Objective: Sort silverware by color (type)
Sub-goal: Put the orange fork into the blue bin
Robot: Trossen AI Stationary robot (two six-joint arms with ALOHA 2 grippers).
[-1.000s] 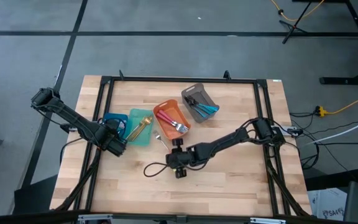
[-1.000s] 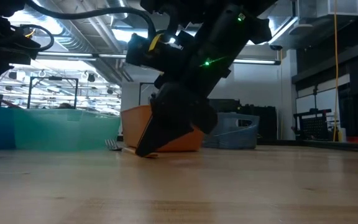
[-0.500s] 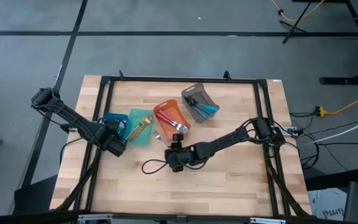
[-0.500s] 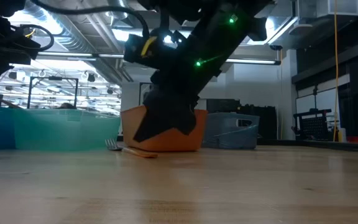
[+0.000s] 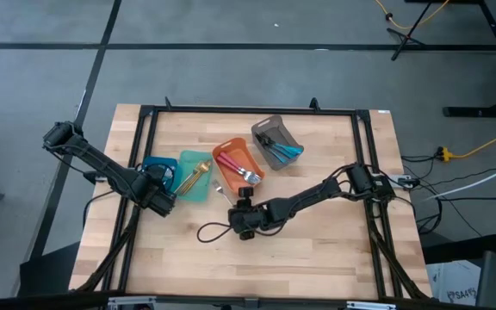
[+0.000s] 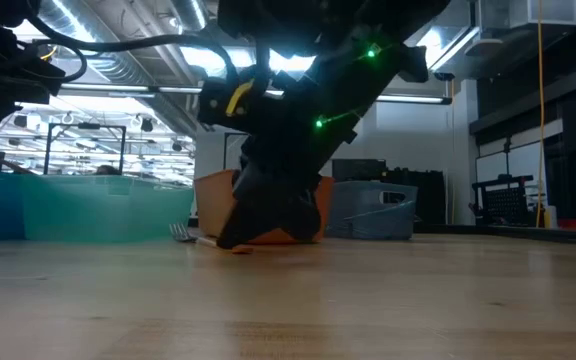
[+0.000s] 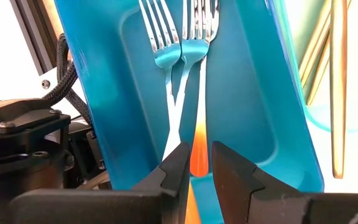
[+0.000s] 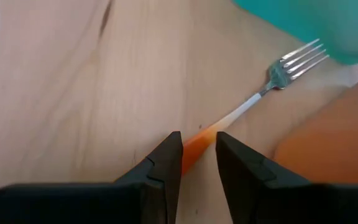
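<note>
Right gripper (image 8: 196, 163) straddling an orange-handled fork (image 8: 247, 109) on the table; left gripper (image 7: 196, 171) part open and empty over the blue bin (image 7: 235, 93).
Bare wood (image 5: 317, 250) is lying open in front; the orange bin (image 5: 228, 158) and teal bin (image 5: 195, 191) are sitting just beside the right gripper's fork, whose handle is lying between narrowly parted fingers.

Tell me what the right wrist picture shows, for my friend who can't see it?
The right hand is parted around the orange handle end of a fork lying on the wooden table. The fork's silver prongs point toward a teal bin, and an orange bin sits beside it.
</note>
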